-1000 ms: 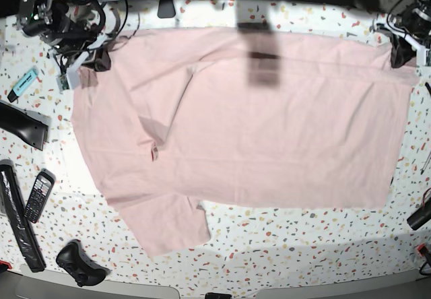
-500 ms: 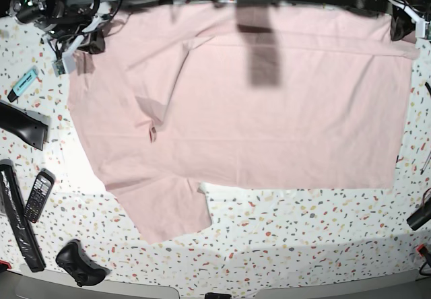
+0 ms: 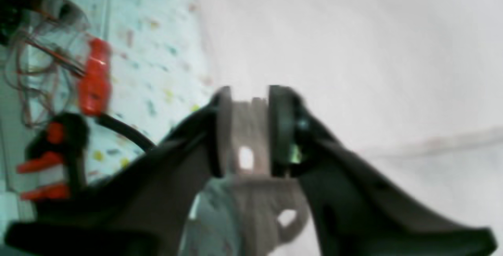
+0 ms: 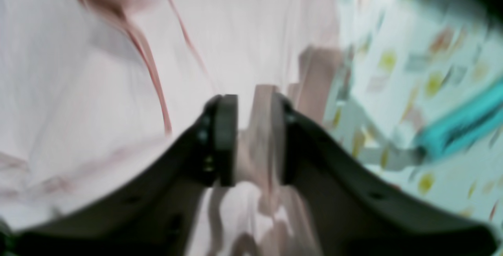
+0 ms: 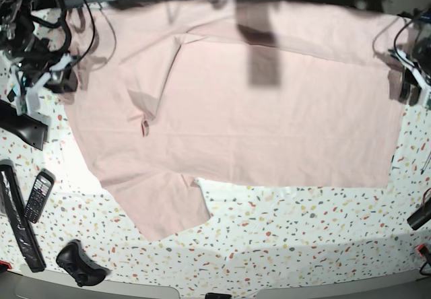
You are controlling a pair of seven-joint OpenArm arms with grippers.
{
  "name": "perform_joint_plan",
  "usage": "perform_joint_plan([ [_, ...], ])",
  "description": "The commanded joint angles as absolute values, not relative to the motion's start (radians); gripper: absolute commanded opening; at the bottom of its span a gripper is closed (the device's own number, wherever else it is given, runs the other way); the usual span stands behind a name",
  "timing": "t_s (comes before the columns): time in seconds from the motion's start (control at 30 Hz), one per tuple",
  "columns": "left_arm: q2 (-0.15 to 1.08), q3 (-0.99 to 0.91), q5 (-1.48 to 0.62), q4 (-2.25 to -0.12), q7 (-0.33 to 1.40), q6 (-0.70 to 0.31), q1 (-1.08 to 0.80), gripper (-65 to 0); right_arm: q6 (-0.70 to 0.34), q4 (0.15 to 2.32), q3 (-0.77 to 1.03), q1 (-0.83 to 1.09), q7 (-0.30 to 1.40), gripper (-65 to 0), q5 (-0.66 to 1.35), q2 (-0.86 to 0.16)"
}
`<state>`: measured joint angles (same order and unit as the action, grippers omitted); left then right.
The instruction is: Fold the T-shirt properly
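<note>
The pale pink T-shirt (image 5: 269, 124) lies spread across the speckled table (image 5: 303, 238), plain side up, with one sleeve (image 5: 165, 208) at the near left. My right gripper (image 5: 60, 80), at the left of the base view, is opening above the shirt's left edge. In the right wrist view pink cloth (image 4: 257, 130) lies below its open fingers (image 4: 226, 142). My left gripper (image 5: 403, 83), at the right of the base view, is opening above the shirt's right edge. The left wrist view shows cloth (image 3: 249, 130) lying below its open fingers (image 3: 281, 130).
On the table's left stand a black phone (image 5: 38, 196), a long black bar (image 5: 17, 225), a black wedge (image 5: 23, 127) and a black controller (image 5: 81, 264). A black object (image 5: 421, 213) lies at the right edge. Red-handled tools (image 3: 94, 77) and a teal marker (image 4: 459, 126) lie beside the shirt.
Both grippers, holding the shirt, first went toward the far edge, then let go and came back toward the near side and outward. The shirt's far edge now reaches the table's back.
</note>
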<state>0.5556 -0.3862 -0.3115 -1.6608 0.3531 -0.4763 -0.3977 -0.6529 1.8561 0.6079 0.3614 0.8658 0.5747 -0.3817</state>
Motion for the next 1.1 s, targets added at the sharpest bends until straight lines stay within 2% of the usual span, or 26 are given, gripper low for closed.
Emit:
perform_joint_plan([
  [0.0,0.569,-0.392,-0.327,-1.664,0.33,-0.457,-0.352,-45.9,-0.658,1.872,0.612,0.321,0.851,-43.2,0.583,-0.394],
  [0.23,0.563,-0.39,-0.393,-1.37,0.313,-0.48,-0.073,-45.8,-0.658,1.817,0.523,0.116,0.853,-42.7,0.579,-0.394],
  [0.33,0.562,-0.388,-0.422,-1.198,0.313,-0.538,0.054,-45.8,-0.658,1.721,0.447,0.029,0.852,-42.7,0.547,-0.393],
  [0.5,0.563,-0.321,-0.413,-0.934,0.244,-0.543,0.245,-45.8,-0.657,1.512,0.329,-0.141,0.838,-42.7,0.458,-0.396],
  [0.6,0.562,-0.228,-0.329,-0.78,0.162,-0.542,0.355,-45.8,-0.654,1.388,0.272,-0.231,0.84,-42.7,0.443,-0.396],
  [0.77,0.562,-0.097,-0.288,-0.515,0.017,-0.449,0.522,-45.8,-0.655,1.265,0.226,-0.315,0.883,-42.7,0.444,-0.395],
  [0.93,0.545,-0.042,-0.288,-0.321,-0.027,-0.424,0.64,-46.0,-0.655,1.261,0.229,-0.318,0.883,-42.7,0.445,-0.396],
  [1.07,0.514,-0.039,-0.287,-0.27,-0.031,-0.423,0.674,-46.0,-0.655,1.261,0.229,-0.318,0.884,-42.7,0.444,-0.396],
])
